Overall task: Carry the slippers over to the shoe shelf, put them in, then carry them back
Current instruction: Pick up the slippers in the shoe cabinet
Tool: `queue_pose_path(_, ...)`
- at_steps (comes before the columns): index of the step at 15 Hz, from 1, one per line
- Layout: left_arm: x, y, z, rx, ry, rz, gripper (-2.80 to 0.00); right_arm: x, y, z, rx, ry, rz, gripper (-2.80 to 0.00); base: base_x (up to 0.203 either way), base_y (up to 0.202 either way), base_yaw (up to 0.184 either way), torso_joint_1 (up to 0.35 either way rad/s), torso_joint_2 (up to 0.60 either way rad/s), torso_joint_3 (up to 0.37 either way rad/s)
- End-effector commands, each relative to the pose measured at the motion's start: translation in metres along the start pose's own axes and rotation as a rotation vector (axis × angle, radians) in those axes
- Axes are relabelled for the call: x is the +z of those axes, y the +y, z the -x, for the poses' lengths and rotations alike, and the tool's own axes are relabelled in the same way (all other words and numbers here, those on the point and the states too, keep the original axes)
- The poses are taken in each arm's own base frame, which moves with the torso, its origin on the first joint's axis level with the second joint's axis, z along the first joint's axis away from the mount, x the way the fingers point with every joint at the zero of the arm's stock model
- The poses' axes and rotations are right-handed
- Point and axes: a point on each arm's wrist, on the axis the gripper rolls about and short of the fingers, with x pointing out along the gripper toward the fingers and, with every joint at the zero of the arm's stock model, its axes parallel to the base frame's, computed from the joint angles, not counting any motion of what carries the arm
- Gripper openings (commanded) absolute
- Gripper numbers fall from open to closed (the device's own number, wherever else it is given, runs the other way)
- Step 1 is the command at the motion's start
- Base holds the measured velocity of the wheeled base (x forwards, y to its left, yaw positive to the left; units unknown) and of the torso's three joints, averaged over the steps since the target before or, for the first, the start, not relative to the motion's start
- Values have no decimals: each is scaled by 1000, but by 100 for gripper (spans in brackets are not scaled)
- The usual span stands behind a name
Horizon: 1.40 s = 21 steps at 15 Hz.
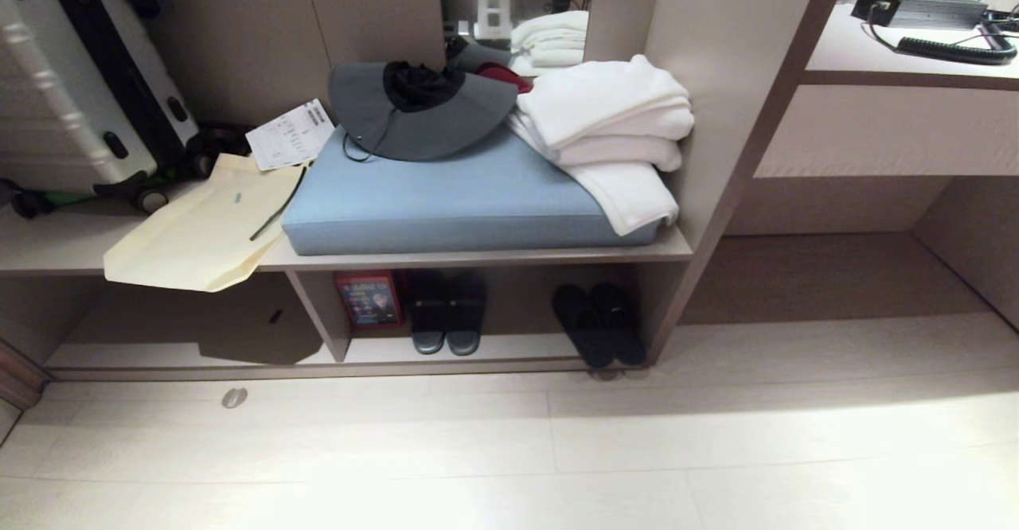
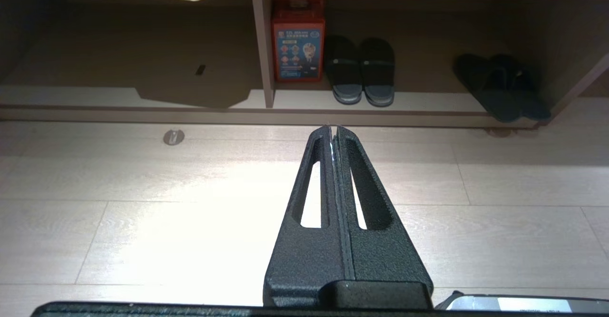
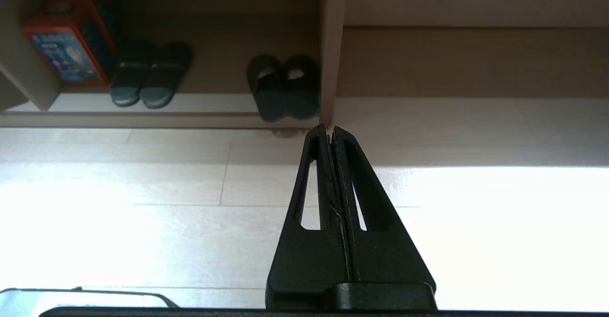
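Shoe shelf point(image 1: 478, 259): low beige-wood cubby w/ upright divider point(image 1: 318, 311), thin floor board. On top, 1 blue cushion point(image 1: 462, 196), 1 grey wide-brim hat point(image 1: 422, 108) on its back edge, 1 stack of white towels point(image 1: 613, 132) at its right end, hanging over the front corner. Left of cushion: 1 cream tote bag point(image 1: 199, 231) drooping over the shelf edge, 1 printed paper sheet point(image 1: 290, 134), text too small to read. 1 pale suitcase point(image 1: 72, 92) far left.

Lower cubby, right of divider: 1 red box point(image 1: 368, 298) w/ blue printed label, writing not legible; just beside it 1 pair shinier black sandals point(image 1: 446, 311); well apart at the right end, the slippers point(image 1: 599, 323), 1 pair, dark, side by side, toes poking out over the floor-board front edge.

Left gripper point(image 2: 331, 129) and right gripper point(image 3: 328, 128): both closed tight, holding nothing, above bare pale floor point(image 1: 509, 450) in front of the shelf.
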Motion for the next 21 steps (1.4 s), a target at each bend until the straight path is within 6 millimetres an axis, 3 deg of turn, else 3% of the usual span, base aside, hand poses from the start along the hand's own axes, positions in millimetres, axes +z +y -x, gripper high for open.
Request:
queue_pose_path(1,0,0,0,0,-3,4,-280,0,0,0,0,0,0,-280,0,0,0,6,2,-199)
queue_pose_path(21,0,0,0,4,4,16,-280,0,0,0,-3,-1,-3,-280,0,0,0,2,2,-199)
